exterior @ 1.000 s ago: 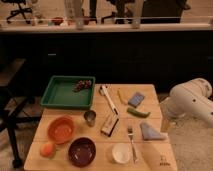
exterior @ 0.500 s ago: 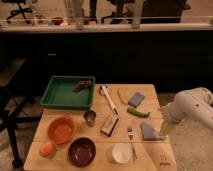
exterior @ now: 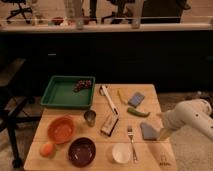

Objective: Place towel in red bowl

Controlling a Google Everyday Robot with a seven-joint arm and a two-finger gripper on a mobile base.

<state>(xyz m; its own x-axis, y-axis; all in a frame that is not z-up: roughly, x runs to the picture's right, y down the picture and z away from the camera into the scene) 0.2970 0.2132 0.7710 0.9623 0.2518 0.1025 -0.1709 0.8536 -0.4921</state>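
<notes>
The towel (exterior: 147,131) is a small grey-blue folded cloth lying near the right edge of the wooden table (exterior: 150,160). The red bowl (exterior: 62,129) stands empty at the table's left side, in front of the green tray. My gripper (exterior: 163,133) is at the end of the white arm (exterior: 187,119), which reaches in from the right. It is low over the table's right edge, just to the right of the towel.
A green tray (exterior: 62,95) with grapes (exterior: 83,85) is at the back left. A metal cup (exterior: 90,117), a snack box (exterior: 109,125), a dark bowl (exterior: 81,151), a white cup (exterior: 120,153), a fork (exterior: 131,142), an orange (exterior: 46,149), a blue sponge (exterior: 135,99) and a green pepper (exterior: 138,112) lie around.
The white arm has moved down on the right side, bringing the gripper close beside the towel. The objects on the table have not moved.
</notes>
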